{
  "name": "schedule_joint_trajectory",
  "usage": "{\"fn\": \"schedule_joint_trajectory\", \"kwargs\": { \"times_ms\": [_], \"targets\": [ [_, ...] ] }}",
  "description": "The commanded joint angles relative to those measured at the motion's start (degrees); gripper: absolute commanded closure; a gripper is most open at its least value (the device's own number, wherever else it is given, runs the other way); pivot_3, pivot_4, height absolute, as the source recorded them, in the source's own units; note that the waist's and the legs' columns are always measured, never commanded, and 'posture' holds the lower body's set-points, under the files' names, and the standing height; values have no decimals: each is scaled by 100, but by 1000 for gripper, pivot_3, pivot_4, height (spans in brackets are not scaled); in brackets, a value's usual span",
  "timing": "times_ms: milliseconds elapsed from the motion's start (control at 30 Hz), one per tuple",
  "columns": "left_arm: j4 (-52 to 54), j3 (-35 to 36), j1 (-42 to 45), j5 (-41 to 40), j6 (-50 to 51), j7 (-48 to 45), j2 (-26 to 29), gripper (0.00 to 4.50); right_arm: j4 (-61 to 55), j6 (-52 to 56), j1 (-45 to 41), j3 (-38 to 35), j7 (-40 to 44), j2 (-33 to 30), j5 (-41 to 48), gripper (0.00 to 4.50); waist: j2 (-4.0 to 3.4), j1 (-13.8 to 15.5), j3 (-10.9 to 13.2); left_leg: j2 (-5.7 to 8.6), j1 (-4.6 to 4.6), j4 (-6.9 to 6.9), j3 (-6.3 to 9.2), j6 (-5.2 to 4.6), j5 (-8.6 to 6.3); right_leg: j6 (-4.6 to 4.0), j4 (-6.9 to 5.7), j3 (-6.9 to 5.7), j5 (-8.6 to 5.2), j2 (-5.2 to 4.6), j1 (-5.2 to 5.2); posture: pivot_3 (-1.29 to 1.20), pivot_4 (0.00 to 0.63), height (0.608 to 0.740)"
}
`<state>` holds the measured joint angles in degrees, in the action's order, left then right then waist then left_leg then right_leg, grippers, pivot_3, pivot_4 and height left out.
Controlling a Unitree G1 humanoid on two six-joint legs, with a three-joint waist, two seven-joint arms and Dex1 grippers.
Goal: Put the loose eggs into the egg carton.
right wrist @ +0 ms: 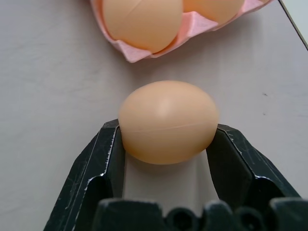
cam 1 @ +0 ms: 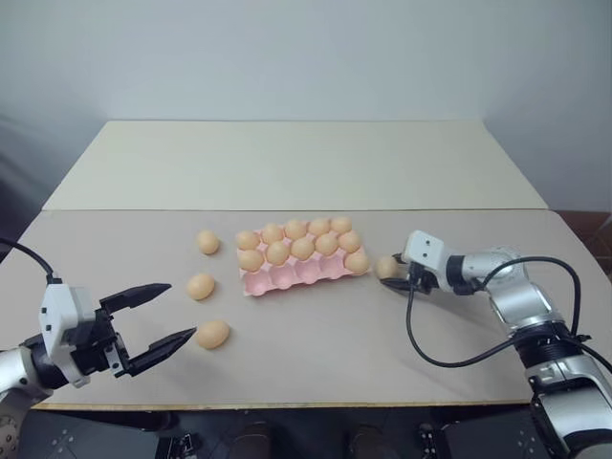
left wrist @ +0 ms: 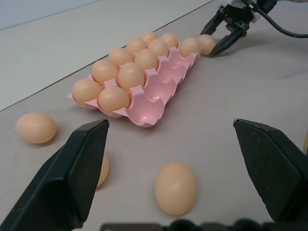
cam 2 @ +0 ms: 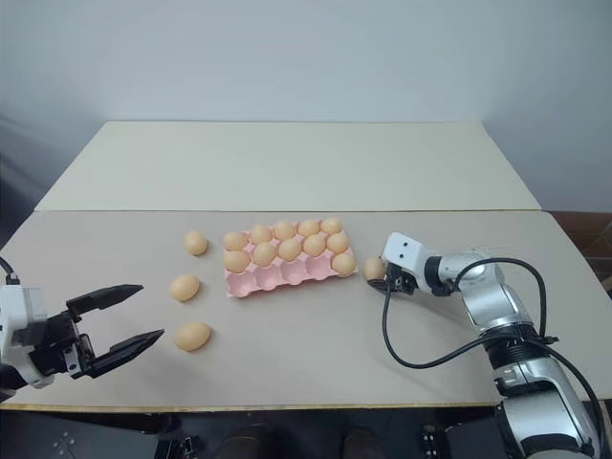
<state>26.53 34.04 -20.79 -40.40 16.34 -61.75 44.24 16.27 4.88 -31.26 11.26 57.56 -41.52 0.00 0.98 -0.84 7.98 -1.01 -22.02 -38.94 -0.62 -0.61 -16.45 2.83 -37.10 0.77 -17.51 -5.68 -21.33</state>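
At centre right of the head view, our right hand (cam 1: 397,277) pinches a smooth tan-orange egg (right wrist: 167,121) beside the pale pink moulded carton (cam 1: 287,279); its wrist view shows both fingers touching. Lower left, our left hand (cam 1: 164,314) is spread.

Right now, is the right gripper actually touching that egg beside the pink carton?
Touching. In the right wrist view, the right gripper has both black fingers pressed against the sides of the egg, no gap visible.

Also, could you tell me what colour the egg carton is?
Pale pink egg carton, clearest in the left wrist view.
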Motion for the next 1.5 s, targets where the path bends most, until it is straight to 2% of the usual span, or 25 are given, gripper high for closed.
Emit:
{"fn": "schedule_joint_trajectory", "kwargs": {
  "times_ms": [33,167,333,533,733,867,933,967,1033,1267,1500],
  "targets": [
    [102,156,7,14,-115,30,-6,0,-692,106,-19,-394,-194,-219,7,2067,0,0,0,0,0,0,0,0,0,0,0,0,0,-1,0,0,150,740],
    [80,132,41,21,-123,40,1,0,-1388,358,-182,-460,-241,-170,135,2067,0,-26,0,-2,4,0,0,0,0,0,-2,1,0,2,0,0,150,740],
    [66,119,98,11,-99,52,17,0,-1967,764,-428,-266,-165,206,325,2067,-1,-40,0,-4,4,2,0,0,0,-1,-2,2,0,4,0,0,150,740],
    [151,168,34,-4,-84,81,-11,0,-1751,759,-639,149,-313,814,72,2067,-1,-13,0,-1,-1,2,1,0,0,0,-2,0,0,0,-5,0,150,740],
    [293,239,-141,-18,-83,143,-86,0,-1309,444,-722,418,-417,1092,-161,2067,-1,-16,1,1,-1,2,1,1,0,0,-2,0,0,0,-6,0,150,740],
    [339,288,-211,-35,-72,189,-109,0,-1146,196,-768,407,-391,1139,-158,965,-2,-18,1,1,-3,2,1,1,1,-1,-2,0,0,0,-8,0,150,740],
    [346,282,-223,-32,-78,206,-113,0,-1085,110,-800,415,-469,1184,-205,250,-2,-22,1,1,-1,2,1,2,1,-1,-3,0,0,1,-8,0,150,740],
    [349,275,-219,-32,-77,217,-112,0,-1071,76,-807,414,-469,1188,-207,31,-2,-27,1,1,-1,2,1,2,1,-1,-3,0,0,1,-8,0,150,740],
    [349,262,-210,-35,-75,235,-112,0,-1082,47,-800,392,-460,1182,-192,31,-2,-28,1,1,0,3,1,2,1,-1,-3,0,0,2,-8,0,150,740],
    [325,212,-215,3,-108,240,-121,0,-1819,421,-522,16,-361,820,82,31,-2,-14,1,1,-4,4,2,2,1,-1,-2,0,0,0,-9,0,150,740],
    [198,261,-433,127,-186,147,-172,0,-3634,1968,460,-1002,585,-452,1488,31,-2,17,2,3,-11,5,9,-1,-1,0,5,-7,0,-8,-6,0,150,740]
  ]
}}
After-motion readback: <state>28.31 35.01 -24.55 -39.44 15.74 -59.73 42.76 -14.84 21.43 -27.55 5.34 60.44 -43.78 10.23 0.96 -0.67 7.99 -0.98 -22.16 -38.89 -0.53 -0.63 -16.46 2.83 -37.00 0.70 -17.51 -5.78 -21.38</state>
